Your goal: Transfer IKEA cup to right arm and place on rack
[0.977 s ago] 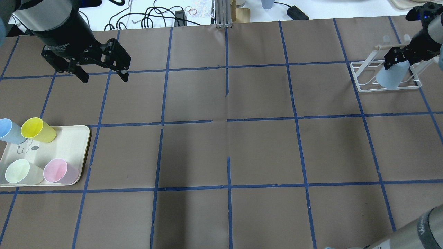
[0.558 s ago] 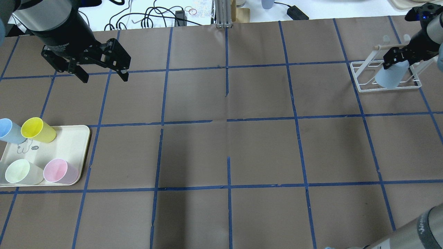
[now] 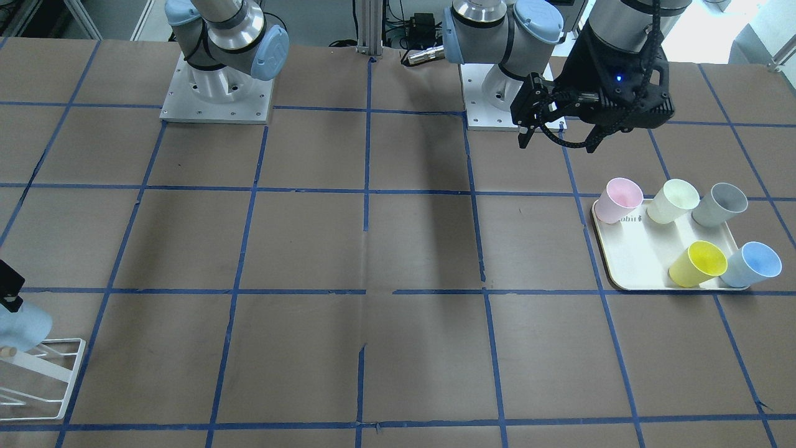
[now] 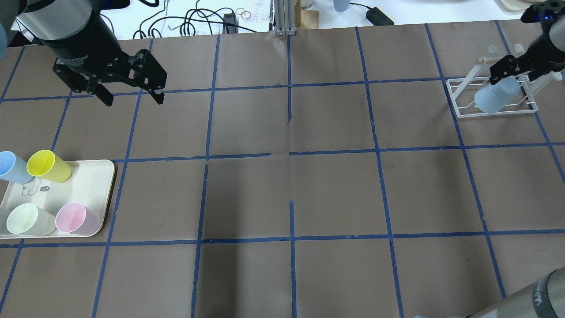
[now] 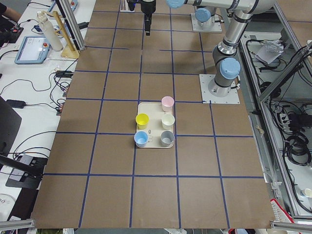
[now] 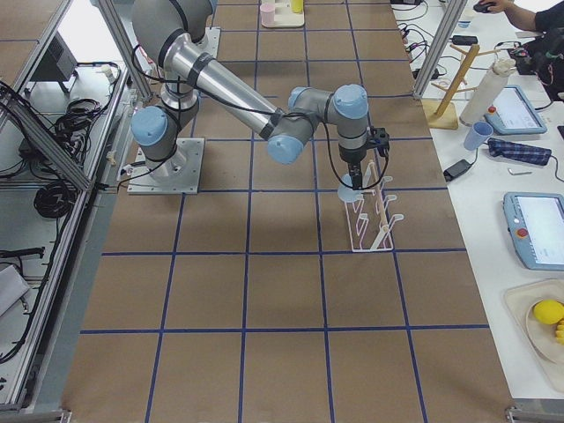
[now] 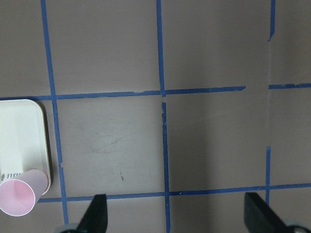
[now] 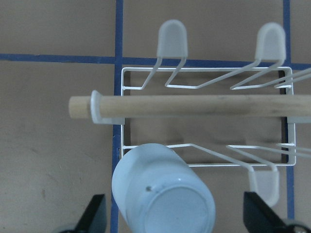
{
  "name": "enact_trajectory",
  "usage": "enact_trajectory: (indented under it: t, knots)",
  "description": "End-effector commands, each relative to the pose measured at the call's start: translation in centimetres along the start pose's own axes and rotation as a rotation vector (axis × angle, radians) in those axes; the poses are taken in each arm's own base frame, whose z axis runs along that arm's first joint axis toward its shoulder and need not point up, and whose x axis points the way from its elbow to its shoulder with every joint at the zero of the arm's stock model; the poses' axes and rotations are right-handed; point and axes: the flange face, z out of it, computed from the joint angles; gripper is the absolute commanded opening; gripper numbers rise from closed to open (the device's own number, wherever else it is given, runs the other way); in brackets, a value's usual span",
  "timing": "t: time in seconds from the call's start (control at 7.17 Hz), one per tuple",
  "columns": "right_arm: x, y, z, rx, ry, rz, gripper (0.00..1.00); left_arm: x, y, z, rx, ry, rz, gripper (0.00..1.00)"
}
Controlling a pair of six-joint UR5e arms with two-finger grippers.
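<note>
On the brown, blue-taped tabletop (image 5: 112, 165), a cream tray (image 5: 153, 111) held a pink cup (image 5: 167, 101), yellow cup (image 5: 142, 119), pale cup (image 5: 168, 120), blue cup (image 5: 141, 139) and grey cup (image 5: 167, 138), all upright.

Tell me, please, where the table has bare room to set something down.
The middle of the table is bare, between the tray on the robot's left and the rack at its far right. Crowded: the tray, and the rack, where the right gripper hangs over the IKEA cup.
</note>
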Motion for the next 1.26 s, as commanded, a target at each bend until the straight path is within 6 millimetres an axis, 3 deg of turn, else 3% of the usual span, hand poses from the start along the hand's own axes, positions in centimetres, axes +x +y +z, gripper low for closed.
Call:
enact_trajectory:
  t: [0.0, 0.28, 0.42, 0.7, 0.98, 1.12]
  knots:
    - [-2.0, 1.8, -5.4, -0.051, -0.028, 0.057, 1.0, 0.0, 0.0, -0.1, 0.002, 0.0, 0.0, 1.0]
    - [-6.1, 4.4, -11.3, -0.131, -0.076, 0.203, 1.0, 0.0, 0.0, -0.1, 0.002, -0.002, 0.0, 1.0]
    - [-10.0, 4.6, -13.7, -0.109, -0.058, 0.171, 1.0, 0.0, 0.0, -0.1, 0.005, -0.002, 0.002, 1.0]
    - [-19.1, 6.2, -16.1, -0.181, -0.087, 0.16, 1.0, -0.1, 0.0, -0.2, 0.007, -0.002, 0.0, 1.0]
    - [-27.1, 7.7, -17.0, -0.187, -0.05, 0.148, 1.0, -0.1, 0.0, -0.2, 0.005, -0.002, 0.0, 1.0]
    - [-28.5, 8.6, -18.2, -0.171, -0.05, 0.144, 1.0, -0.1, 0.0, -0.2, 0.004, -0.002, 0.0, 1.0]
